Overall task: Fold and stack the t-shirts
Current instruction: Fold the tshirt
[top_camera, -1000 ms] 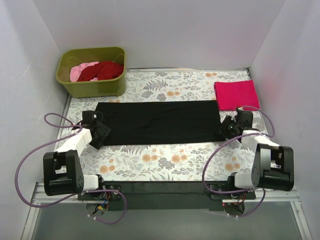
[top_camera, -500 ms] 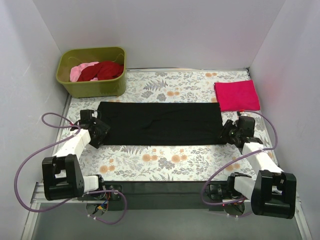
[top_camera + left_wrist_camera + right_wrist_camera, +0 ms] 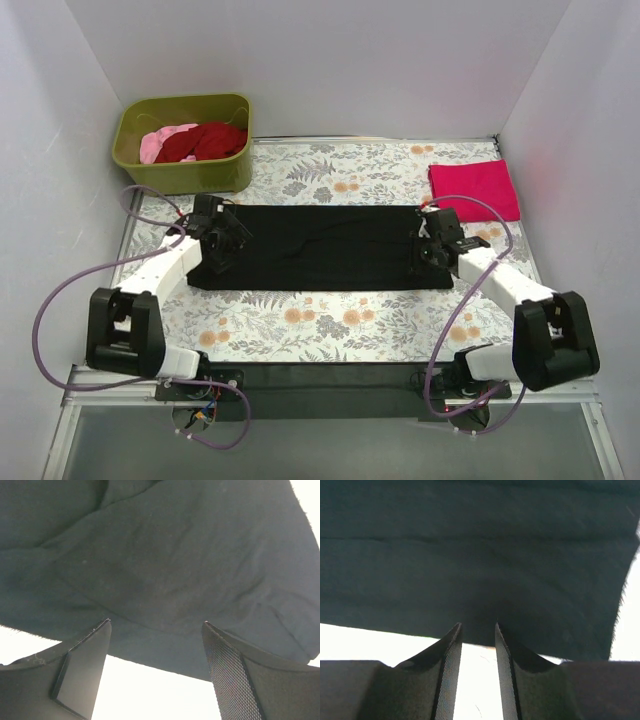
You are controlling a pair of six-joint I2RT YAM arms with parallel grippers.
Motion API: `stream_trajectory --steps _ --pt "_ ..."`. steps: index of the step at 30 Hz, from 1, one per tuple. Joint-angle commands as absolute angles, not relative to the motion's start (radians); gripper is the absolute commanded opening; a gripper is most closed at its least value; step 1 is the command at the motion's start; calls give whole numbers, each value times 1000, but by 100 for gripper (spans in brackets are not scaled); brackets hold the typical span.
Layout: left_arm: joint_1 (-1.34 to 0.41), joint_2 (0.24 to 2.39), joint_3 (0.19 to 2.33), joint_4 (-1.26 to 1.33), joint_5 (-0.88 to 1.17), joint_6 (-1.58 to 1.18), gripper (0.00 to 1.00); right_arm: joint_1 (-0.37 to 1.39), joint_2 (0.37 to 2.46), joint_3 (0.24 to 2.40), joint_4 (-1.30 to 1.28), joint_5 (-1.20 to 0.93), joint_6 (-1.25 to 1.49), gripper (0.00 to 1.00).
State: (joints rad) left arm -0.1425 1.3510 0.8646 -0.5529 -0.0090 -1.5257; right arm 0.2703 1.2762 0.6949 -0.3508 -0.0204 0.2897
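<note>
Four t-shirts are counted in the scene. One black cotton t-shirt (image 3: 320, 248) is laid out flat as a long band across the middle of the grey-and-orange floral table cloth (image 3: 330, 320), its long sides running from left to right. One magenta-pink t-shirt (image 3: 474, 190), folded to a neat rectangle, is placed alone at the far right of the table, just beyond the right end of the black one. One dark red t-shirt (image 3: 210, 142) and one pale pink t-shirt (image 3: 158, 143) are kept crumpled together inside the one olive-green plastic tub (image 3: 180, 175) at the far left corner, the pale pink one to the left.

Two arms are seen, each reaching in over one end of the black t-shirt. The left gripper (image 3: 156, 625) is placed above the left end. In the left wrist view its two fingers (image 3: 82, 665) are held wide apart, and the edge of the black cloth is seen between the two tips, not pressed by them. The right gripper (image 3: 476, 626) is placed above the right end. In the right wrist view its two fingers (image 3: 445, 670) are brought close, with only a narrow gap left, and the hem of the black cloth is met right at the tips. The cloth is not pinched there.
</note>
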Motion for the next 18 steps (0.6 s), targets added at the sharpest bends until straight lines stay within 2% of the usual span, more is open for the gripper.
stream_trajectory --steps 1,8,13,18 --pt "-167 1422 919 -551 -51 -1537 68 328 1357 781 -405 15 245 35" --pt "-201 1620 1012 -532 -81 -1537 68 422 1516 776 -503 -43 239 38" --pt "-215 1736 1061 -529 -72 -1497 68 485 1483 683 -598 -97 245 42" --pt "-270 1833 1129 -528 -58 -1442 68 641 1376 595 -669 -190 296 46"
